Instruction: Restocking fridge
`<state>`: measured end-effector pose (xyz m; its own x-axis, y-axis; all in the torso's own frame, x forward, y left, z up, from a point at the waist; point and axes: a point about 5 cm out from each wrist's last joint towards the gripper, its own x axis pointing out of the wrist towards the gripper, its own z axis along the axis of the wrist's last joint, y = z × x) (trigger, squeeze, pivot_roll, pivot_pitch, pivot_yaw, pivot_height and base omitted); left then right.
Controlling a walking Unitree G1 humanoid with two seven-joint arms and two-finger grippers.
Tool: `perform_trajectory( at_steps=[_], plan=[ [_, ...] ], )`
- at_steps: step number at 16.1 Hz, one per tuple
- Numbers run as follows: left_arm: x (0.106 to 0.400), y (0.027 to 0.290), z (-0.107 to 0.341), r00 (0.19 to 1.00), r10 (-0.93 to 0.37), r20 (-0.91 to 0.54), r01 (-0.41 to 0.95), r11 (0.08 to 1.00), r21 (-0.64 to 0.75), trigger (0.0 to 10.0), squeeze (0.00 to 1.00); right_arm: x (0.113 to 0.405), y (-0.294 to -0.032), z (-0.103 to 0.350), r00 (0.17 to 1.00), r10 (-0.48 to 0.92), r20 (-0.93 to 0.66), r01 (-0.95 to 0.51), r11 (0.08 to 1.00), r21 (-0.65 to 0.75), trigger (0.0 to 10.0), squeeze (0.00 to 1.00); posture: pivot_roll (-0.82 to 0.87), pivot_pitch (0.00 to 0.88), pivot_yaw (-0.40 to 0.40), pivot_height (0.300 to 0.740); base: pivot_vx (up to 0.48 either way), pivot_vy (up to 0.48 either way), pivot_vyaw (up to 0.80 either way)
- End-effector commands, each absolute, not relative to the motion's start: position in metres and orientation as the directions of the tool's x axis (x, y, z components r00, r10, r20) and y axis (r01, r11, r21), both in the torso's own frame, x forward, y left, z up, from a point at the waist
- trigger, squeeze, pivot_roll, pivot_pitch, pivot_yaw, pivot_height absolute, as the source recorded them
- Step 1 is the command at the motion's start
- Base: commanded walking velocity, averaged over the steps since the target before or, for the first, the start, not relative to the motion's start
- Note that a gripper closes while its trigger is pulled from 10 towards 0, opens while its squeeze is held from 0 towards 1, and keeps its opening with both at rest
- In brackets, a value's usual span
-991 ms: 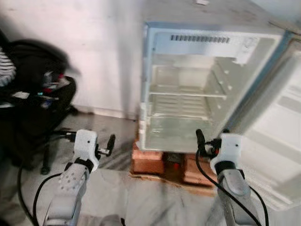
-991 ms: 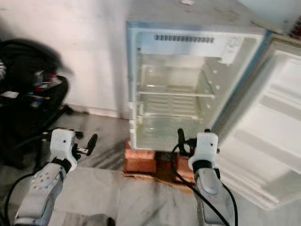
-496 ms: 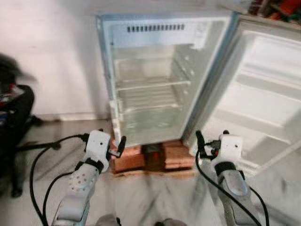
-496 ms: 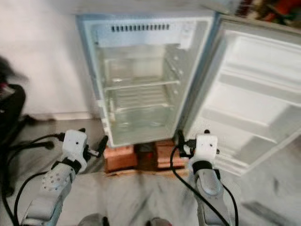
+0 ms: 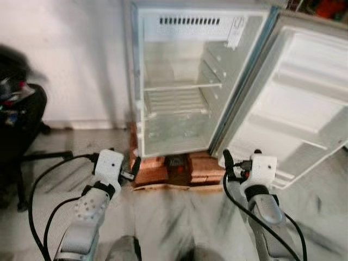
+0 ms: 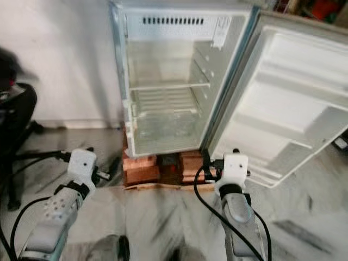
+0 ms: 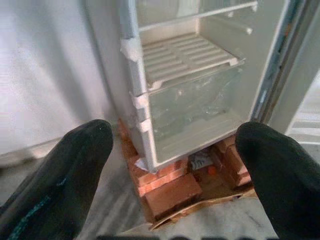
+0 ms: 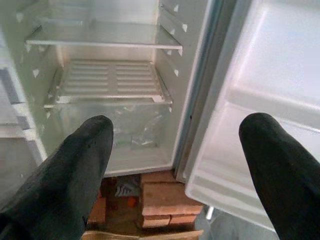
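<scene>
Hovering well above the marble floor point(image 5: 179, 217), the left pincer point(image 5: 134, 167) and the right pincer point(image 5: 227, 163) both stand spread wide and hold nothing; each wrist view shows two black fingers point(image 7: 70, 165) well apart with the fridge framed between them. Just beyond the pincers, a stack of red bricks point(image 5: 163, 169) on a flat board props up the fridge point(image 5: 179, 98), which stands against the far wall. Its door point(image 5: 296, 109) is swung fully open to the right, past the right pincer. Inside, a glass shelf point(image 8: 100, 35) sits above a slatted white tray point(image 8: 107, 80), with a clear crisper drawer point(image 8: 130, 125) at the bottom; all look bare. No food or bottles to stock can be made out here.

The fridge itself will likely handle as rigid but delicate in its parts: the glass shelf looks slick and breakable, the clear drawer thin and easily cracked, and the brick footing suggests the cabinet could rock if pushed. Goods would best go down gently on the flat middle of the shelf or slatted tray, not shoved against the edges. The door, if it needs moving, seems best taken by its outer edge. A dark office chair point(image 5: 19, 119) stands far left.
</scene>
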<state>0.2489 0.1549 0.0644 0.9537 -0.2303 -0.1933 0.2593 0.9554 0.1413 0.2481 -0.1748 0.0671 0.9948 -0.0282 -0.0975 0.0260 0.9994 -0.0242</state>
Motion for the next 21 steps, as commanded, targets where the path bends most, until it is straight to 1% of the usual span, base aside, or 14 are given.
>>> perform_trajectory(
  at_steps=[1,3,4,5,7,8,10,13,16,21],
  plan=[
    [0.247,0.151,0.060,0.948,-0.237,-0.211,0.270,0.952,0.144,10.0,0.00,0.247,-0.181,0.066,0.993,-0.050,-0.105,0.047,0.998,-0.030,10.0,0.00,0.06,0.048,-0.058,0.740,0.000,0.000,0.00],
    [0.248,0.150,0.061,0.948,-0.243,-0.207,0.276,0.950,0.150,10.0,0.00,0.248,-0.182,0.066,0.993,-0.054,-0.102,0.051,0.998,-0.032,10.0,0.00,0.06,0.048,-0.058,0.740,0.000,0.000,0.00],
    [0.250,0.149,0.062,0.944,-0.270,-0.192,0.295,0.948,0.118,10.0,0.00,0.249,-0.183,0.066,0.993,-0.061,-0.103,0.058,0.998,-0.031,10.0,0.00,0.06,0.043,-0.057,0.740,0.000,0.000,0.00],
    [0.250,0.150,0.062,0.943,-0.273,-0.192,0.298,0.947,0.119,10.0,0.00,0.249,-0.183,0.066,0.993,-0.061,-0.103,0.058,0.998,-0.031,10.0,0.00,0.06,0.043,-0.057,0.740,0.000,0.000,0.00],
    [0.251,0.149,0.064,0.940,-0.287,-0.185,0.309,0.945,0.103,10.0,0.00,0.250,-0.183,0.066,0.993,-0.062,-0.103,0.059,0.998,-0.034,10.0,0.00,0.06,0.042,-0.058,0.740,0.000,0.000,-0.58],
    [0.250,0.149,0.064,0.940,-0.286,-0.187,0.308,0.946,0.104,10.0,0.00,0.250,-0.184,0.066,0.993,-0.061,-0.101,0.058,0.998,-0.036,10.0,0.00,0.06,0.043,-0.057,0.740,0.000,0.000,0.00],
    [0.247,0.145,0.061,0.937,-0.288,-0.199,0.312,0.945,0.097,10.0,0.00,0.252,-0.181,0.072,0.995,-0.059,-0.082,0.059,0.998,-0.003,10.0,0.00,0.06,0.043,-0.058,0.740,0.000,0.000,0.00],
    [0.245,0.138,0.059,0.930,-0.307,-0.200,0.328,0.941,0.081,10.0,0.00,0.254,-0.171,0.075,0.998,-0.015,-0.061,0.013,0.999,-0.035,10.0,0.00,0.06,0.043,-0.059,0.740,0.000,-0.264,0.00],
    [0.249,0.143,0.061,0.936,-0.295,-0.191,0.317,0.944,0.094,10.0,0.00,0.255,-0.174,0.074,0.998,-0.020,-0.064,0.018,0.999,-0.028,10.0,0.00,0.06,0.040,-0.060,0.740,0.000,-0.317,0.00],
    [0.250,0.144,0.062,0.938,-0.291,-0.187,0.312,0.945,0.097,10.0,0.00,0.255,-0.175,0.072,0.997,-0.015,-0.070,0.013,0.999,-0.037,10.0,0.00,0.07,0.039,-0.060,0.740,0.254,-0.402,0.00]
  ],
)
